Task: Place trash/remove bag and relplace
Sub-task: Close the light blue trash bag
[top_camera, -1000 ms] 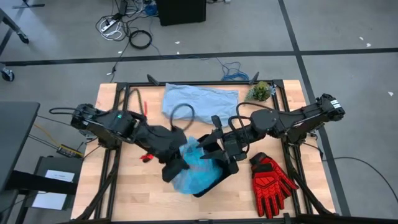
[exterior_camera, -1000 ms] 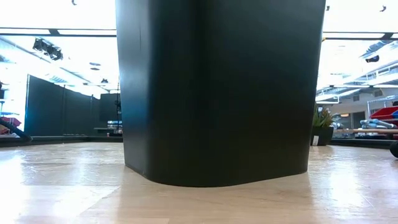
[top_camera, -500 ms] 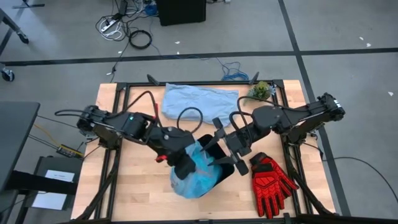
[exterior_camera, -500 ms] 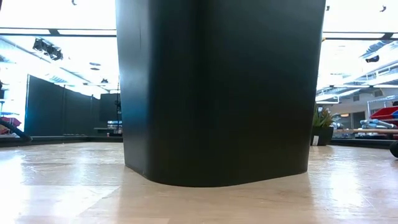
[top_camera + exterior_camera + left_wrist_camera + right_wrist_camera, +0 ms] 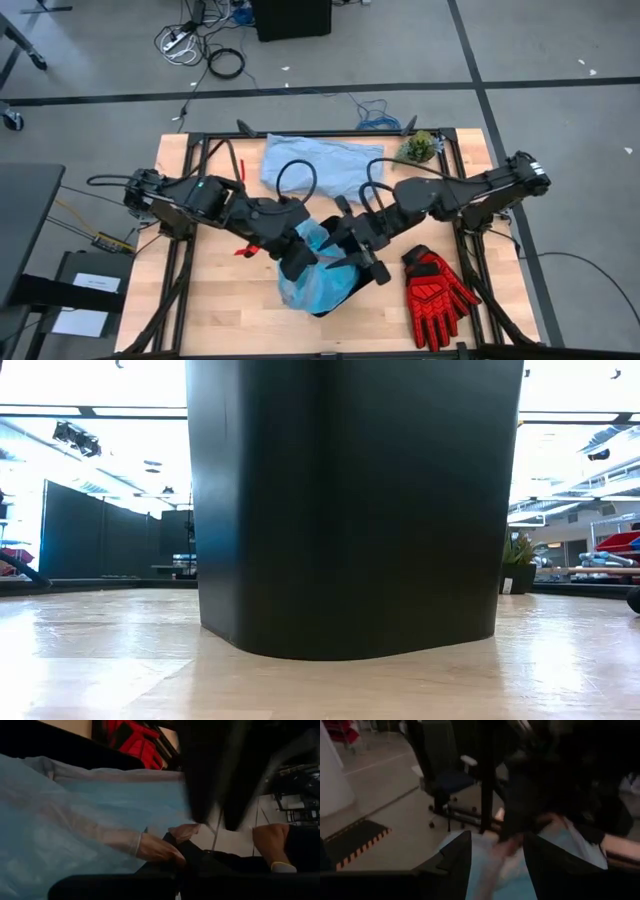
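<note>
Thin, crinkly, translucent cyan plastic bag lines a smooth, matt black plastic bin at frame centre, on a light, satin-finished wooden table.

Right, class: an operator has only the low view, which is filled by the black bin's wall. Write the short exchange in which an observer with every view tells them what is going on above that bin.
Operator: I see only the bin. Is anything in it?
Observer: Yes, the bag bulges out of its top, crumpled and cyan.
Operator: Where are the arms?
Observer: Both meet over the bin. The left gripper is shut on the bag's edge.
Operator: And the other one?
Observer: The right gripper is right beside the left one, its fingers apart with bag film between them.
</note>
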